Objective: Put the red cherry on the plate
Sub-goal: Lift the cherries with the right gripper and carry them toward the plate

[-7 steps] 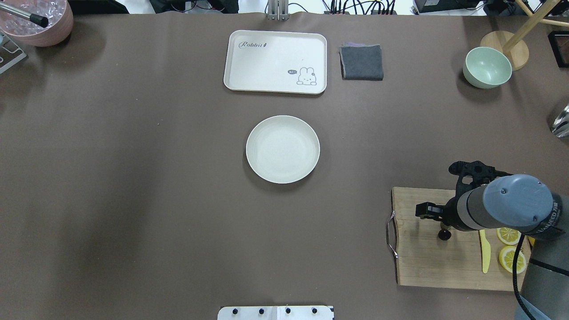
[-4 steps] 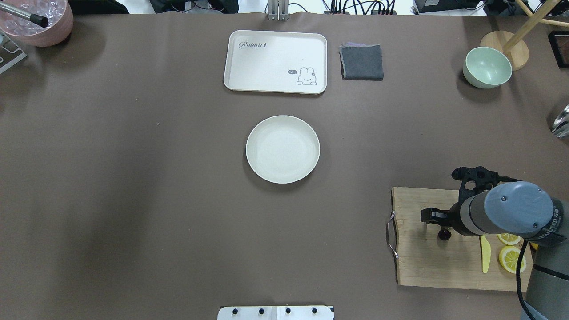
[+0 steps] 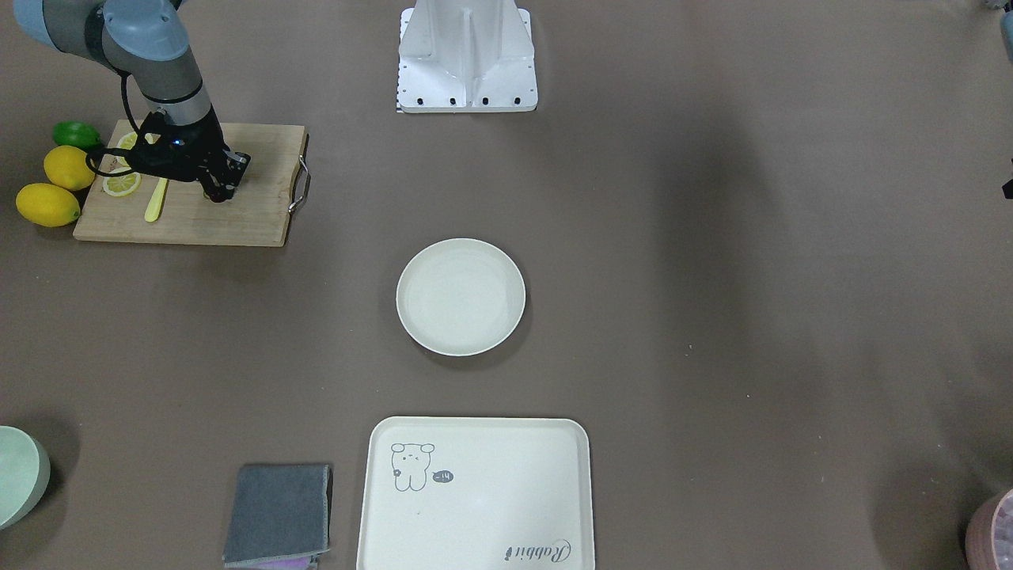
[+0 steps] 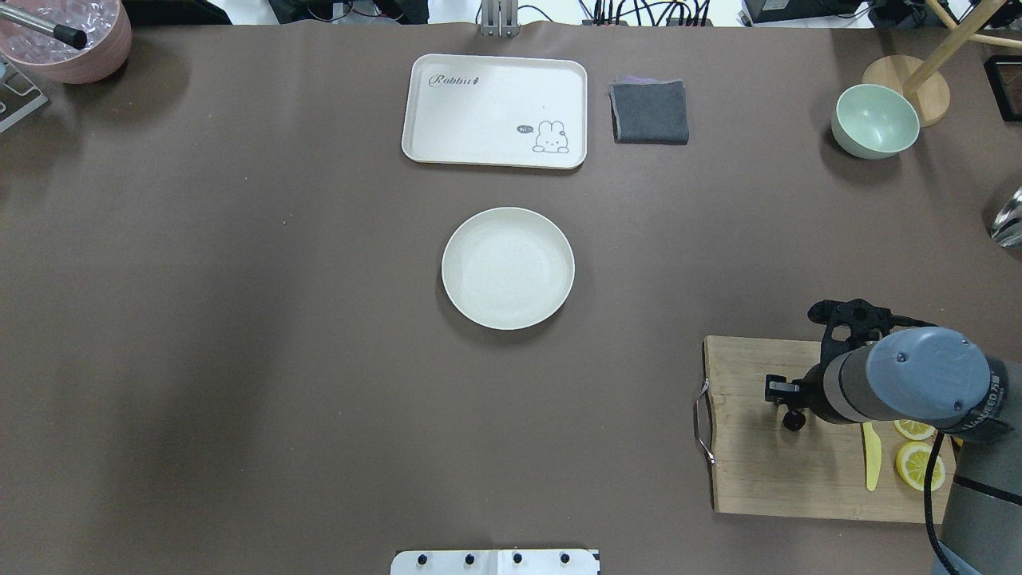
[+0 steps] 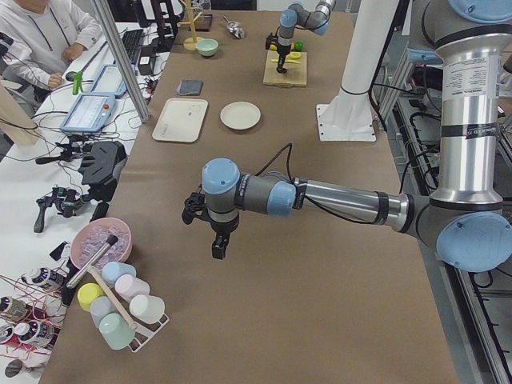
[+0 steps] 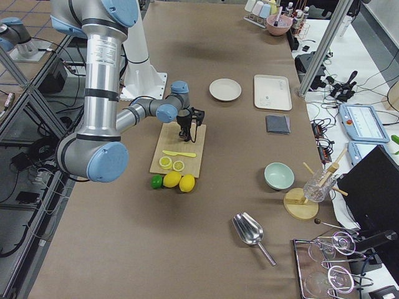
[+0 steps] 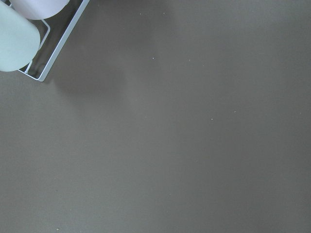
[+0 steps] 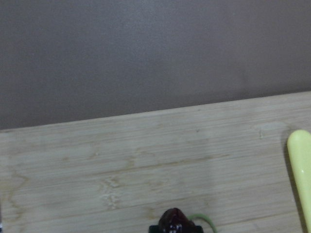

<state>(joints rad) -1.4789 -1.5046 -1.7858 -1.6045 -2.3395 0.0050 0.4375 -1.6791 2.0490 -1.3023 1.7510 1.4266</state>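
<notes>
The red cherry (image 4: 793, 421) lies dark and glossy on a wooden cutting board (image 4: 766, 479) at the table's right. The right wrist view shows the cherry (image 8: 175, 222) at its bottom edge with a thin green stem. My right gripper (image 4: 789, 403) hangs low over it, closing, one finger (image 4: 780, 389) standing just beside the cherry; the other finger is hidden under the wrist. The round cream plate (image 4: 508, 268) sits bare at mid-table, far from the board. Only the exterior left view shows my left gripper (image 5: 218, 240), over bare table; I cannot tell its state.
On the board lie a yellow knife (image 4: 872, 459) and lemon slices (image 4: 918, 467); whole lemons (image 3: 47, 204) sit beside it. A rabbit tray (image 4: 495, 110), grey cloth (image 4: 649, 112) and pale green bowl (image 4: 874, 121) stand at the far side.
My right gripper has shifted a little right and toward the cherry, coming in closer over it. The plate and the other things have not moved.
</notes>
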